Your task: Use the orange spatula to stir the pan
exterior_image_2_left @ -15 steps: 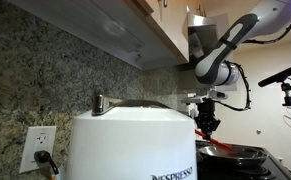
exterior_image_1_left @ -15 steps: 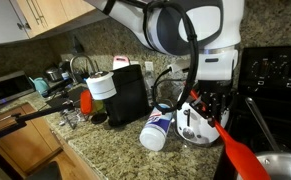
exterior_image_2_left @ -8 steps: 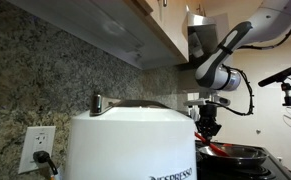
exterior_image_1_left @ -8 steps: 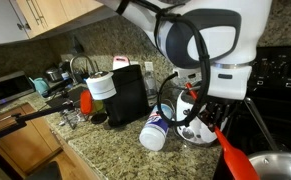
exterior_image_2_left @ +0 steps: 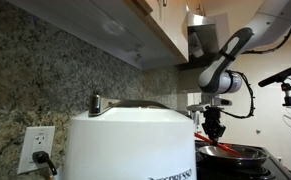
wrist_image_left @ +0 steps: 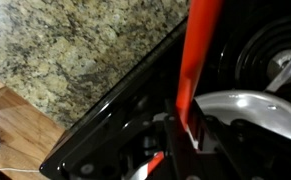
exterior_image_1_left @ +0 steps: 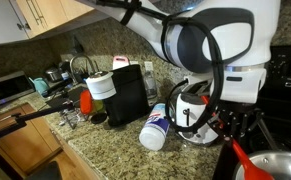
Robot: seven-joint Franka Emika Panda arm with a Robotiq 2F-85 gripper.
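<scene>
Half filling an exterior view with the big white arm, reaching down over the black stove at the end of the granite worktop. Clamping the pincer tight on the slim handle of the orange spatula. Pressing that handle from both sides in the wrist view, with the pincer low in the picture and the spatula running straight up to the top edge. Holding the spatula at a slant in both exterior views, wide blade hanging below the fingers, right at the near rim of the pan. Not showing clearly enough for judging contact between blade and pan bottom. Sitting the shiny pan on the stove, a streak of the spatula showing red just over its edge, directly under the pincer. Catching a curve of the pan in the wrist view too, just beside the handle. Standing well apart from all this on the worktop: a black coffee maker and, near it, a white bottle lying on its side. Crowding the foreground of an exterior view with a large white machine.
</scene>
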